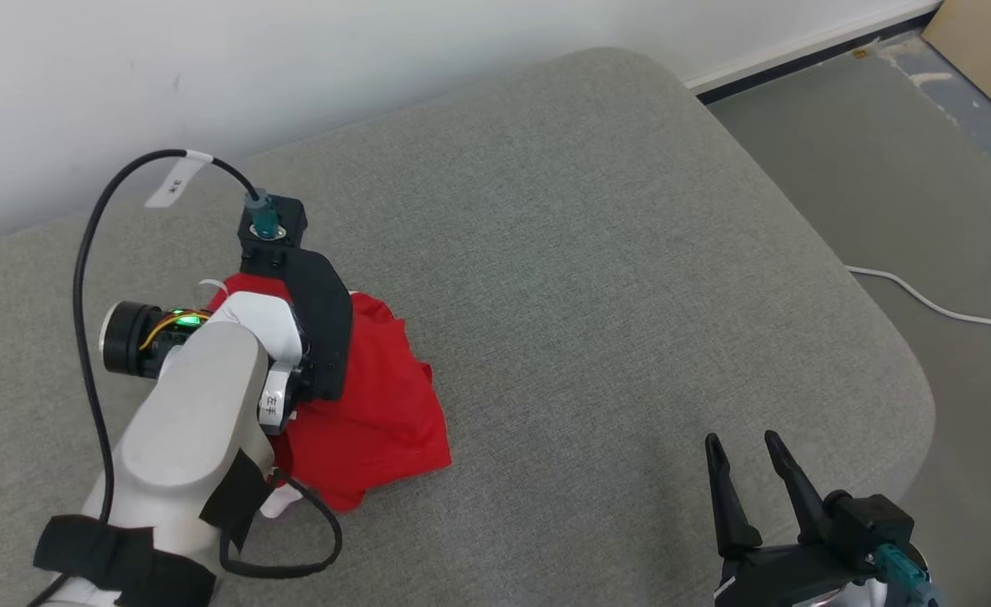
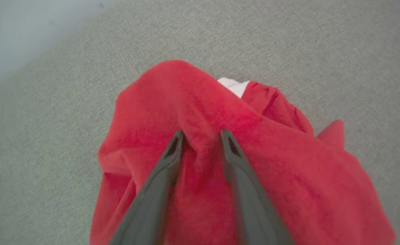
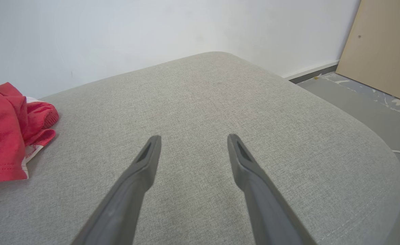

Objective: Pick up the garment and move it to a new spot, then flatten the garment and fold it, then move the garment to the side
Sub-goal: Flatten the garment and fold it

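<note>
Garment: a crumpled red knit garment [image 1: 377, 413] with a bit of white showing lay in a heap on the left part of the grey upholstered cushion [image 1: 588, 253], near its back edge by the wall.
Left gripper: the left gripper [image 2: 201, 136] pointed down into the heap, its jaws partly apart with a ridge of red cloth between them. I could not tell whether the cloth was firmly pinched.
Right gripper: the right gripper [image 1: 747, 447] hung released and empty over bare cushion towards the front right corner, well apart from the garment.
Done: nothing of the task appeared complete; the garment rested on the cushion, bunched and unfolded.
Step in hand: judged to be the first pick-up.
Left to do: lifting and carrying it to a new spot, flattening, folding, then moving it aside.
</note>
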